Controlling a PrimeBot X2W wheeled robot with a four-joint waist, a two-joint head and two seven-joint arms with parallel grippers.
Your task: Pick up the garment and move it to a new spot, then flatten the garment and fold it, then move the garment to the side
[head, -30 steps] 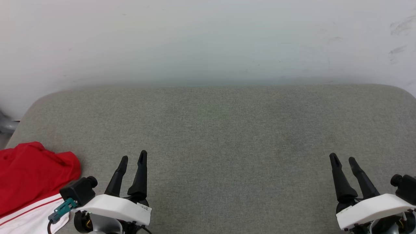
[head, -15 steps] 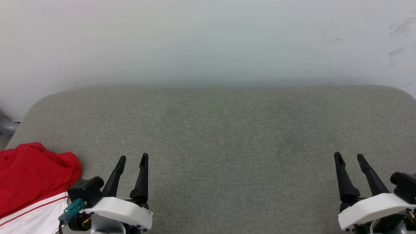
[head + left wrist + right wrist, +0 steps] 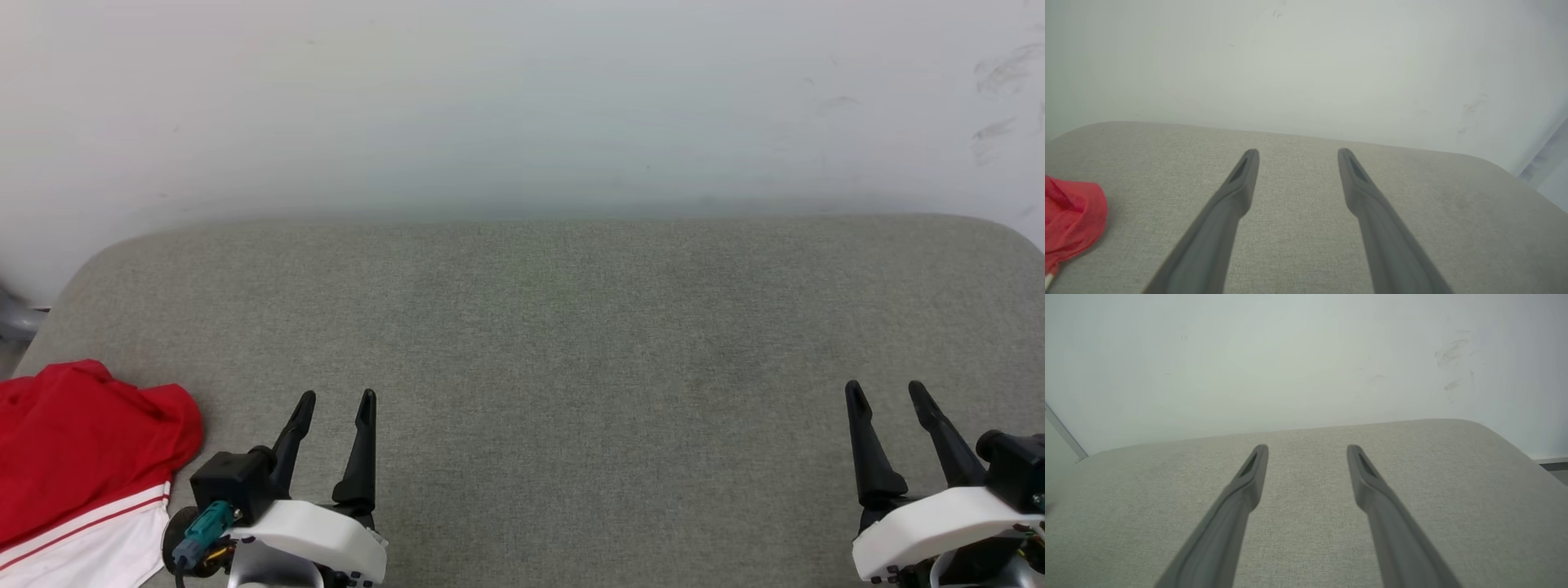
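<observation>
Grey fabric-covered table (image 3: 571, 327), rounded corners; red-and-white garment (image 3: 73, 457) bunched at near left edge.

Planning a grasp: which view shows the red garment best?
The head view: the garment lies at lower left, red body and white striped part visible, cropped by the frame. Left wrist view catches a red corner; right wrist view faces the gray cushion.

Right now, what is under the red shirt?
The red shirt lies on the grey fabric surface, at its left side. The fabric hides the spot beneath, so I cannot tell if anything else is under it.
</observation>
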